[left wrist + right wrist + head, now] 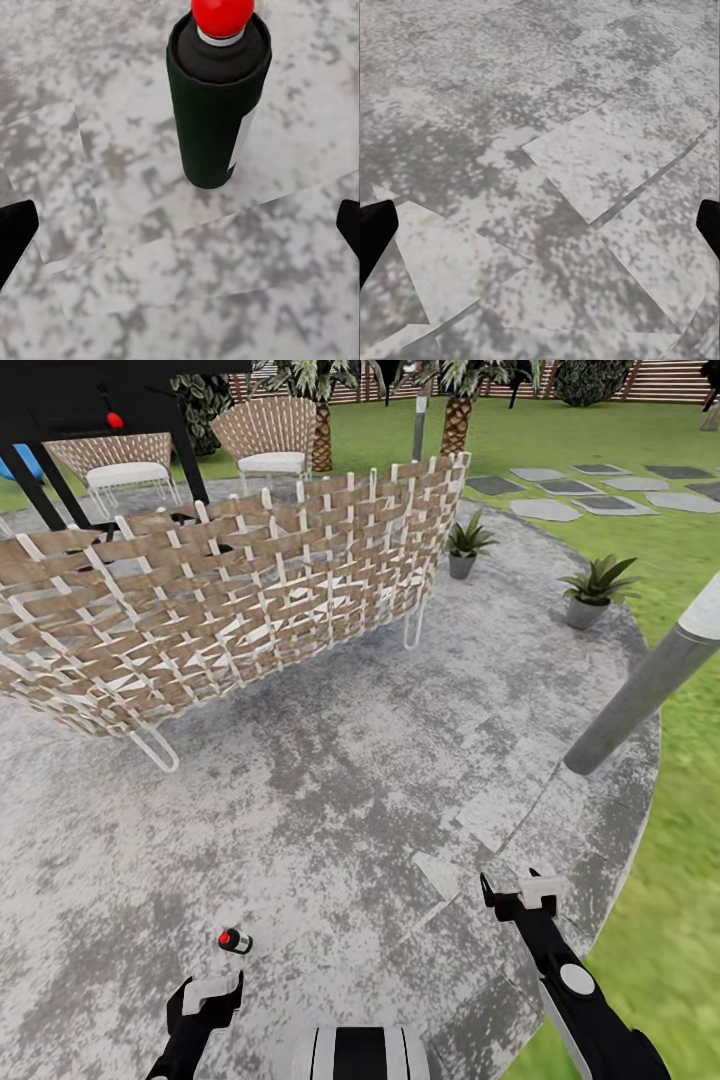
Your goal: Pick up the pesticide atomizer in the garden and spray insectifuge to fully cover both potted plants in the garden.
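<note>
While unheld, pesticide atomizer (216, 97) upright.

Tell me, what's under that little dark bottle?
The bottle stands on the mottled grey paving, ahead of the open left hand. The patch beneath its base is covered.

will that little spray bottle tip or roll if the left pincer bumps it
The pesticide atomizer stands upright on the patio, slim and tall, so a nudge would probably topple it. Its round body would then likely roll. It looks rigid ahead of the open left pincer fingers.
</note>
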Robot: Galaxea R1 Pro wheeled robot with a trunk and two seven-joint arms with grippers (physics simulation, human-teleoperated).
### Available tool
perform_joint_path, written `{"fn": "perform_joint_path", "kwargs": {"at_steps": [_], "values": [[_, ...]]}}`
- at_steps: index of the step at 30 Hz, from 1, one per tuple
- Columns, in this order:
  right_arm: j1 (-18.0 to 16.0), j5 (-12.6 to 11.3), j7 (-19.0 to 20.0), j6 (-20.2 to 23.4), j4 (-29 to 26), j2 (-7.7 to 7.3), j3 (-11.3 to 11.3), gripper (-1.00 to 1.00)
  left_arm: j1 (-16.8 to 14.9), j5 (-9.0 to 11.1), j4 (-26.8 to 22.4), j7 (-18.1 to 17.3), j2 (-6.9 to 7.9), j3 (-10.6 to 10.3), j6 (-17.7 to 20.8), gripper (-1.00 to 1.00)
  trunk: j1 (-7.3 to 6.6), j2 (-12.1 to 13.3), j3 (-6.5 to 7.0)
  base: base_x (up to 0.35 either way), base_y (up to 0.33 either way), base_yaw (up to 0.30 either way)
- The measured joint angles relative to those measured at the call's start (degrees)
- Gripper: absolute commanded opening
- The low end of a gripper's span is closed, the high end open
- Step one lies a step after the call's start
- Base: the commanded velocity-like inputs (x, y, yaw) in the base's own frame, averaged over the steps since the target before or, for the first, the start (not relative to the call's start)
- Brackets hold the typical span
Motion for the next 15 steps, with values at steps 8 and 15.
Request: {"fn": "perform_joint_path", "kwargs": {"at_steps": [8,15], "values": [[0.04,0.0,0.0,0.0,0.0,0.0,0.0,1.0,0.0,-0.01,-0.02,0.01,0.0,0.0,0.01,1.0,0.02,0.0,0.0,0.103,0.0,0.0],[0.01,0.0,0.0,0.0,0.0,0.0,0.0,1.0,0.0,0.01,-0.03,0.01,0.0,0.0,-0.01,1.0,0.01,0.0,0.0,0.05,0.0,0.0]]}}
